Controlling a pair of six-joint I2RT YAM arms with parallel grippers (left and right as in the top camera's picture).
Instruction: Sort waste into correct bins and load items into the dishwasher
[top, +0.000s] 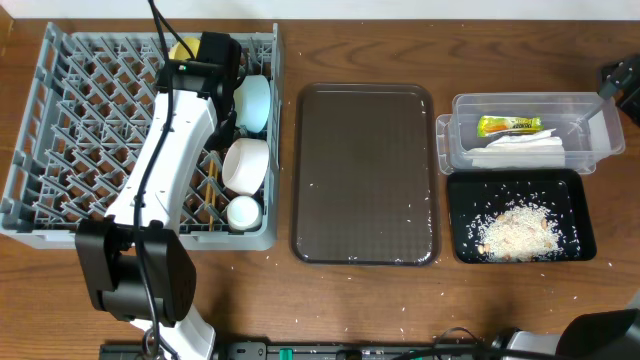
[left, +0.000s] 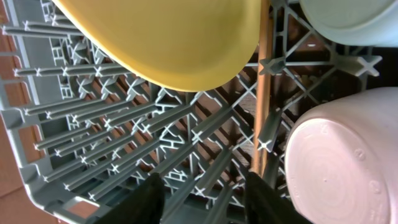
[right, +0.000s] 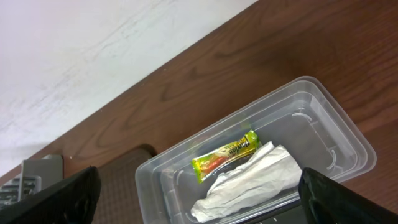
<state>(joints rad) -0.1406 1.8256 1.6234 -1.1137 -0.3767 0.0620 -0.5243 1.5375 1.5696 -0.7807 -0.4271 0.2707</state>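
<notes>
The grey dish rack (top: 60, 120) holds a yellow plate (top: 183, 48), a light blue bowl (top: 254, 103), a white bowl (top: 246, 165), a small white cup (top: 243, 212) and wooden chopsticks (top: 210, 185). My left gripper (left: 202, 199) is open and empty, low over the rack pegs, with the plate (left: 174, 37) ahead, a chopstick (left: 262, 93) and the white bowl (left: 342, 162) to its right. My right gripper (right: 199, 199) is open and empty above the clear tub (right: 336, 124), which holds the yellow-green wrapper (right: 225, 155) and white napkin (right: 249, 183). Food scraps (top: 517, 230) lie in the black tray (top: 580, 210).
A dark brown serving tray (top: 365, 175) lies between the rack and the bins, with small crumbs on it. The left arm (top: 170, 150) stretches across the rack. The right arm (top: 620, 85) sits at the far right edge. Crumbs dot the wooden table near the front.
</notes>
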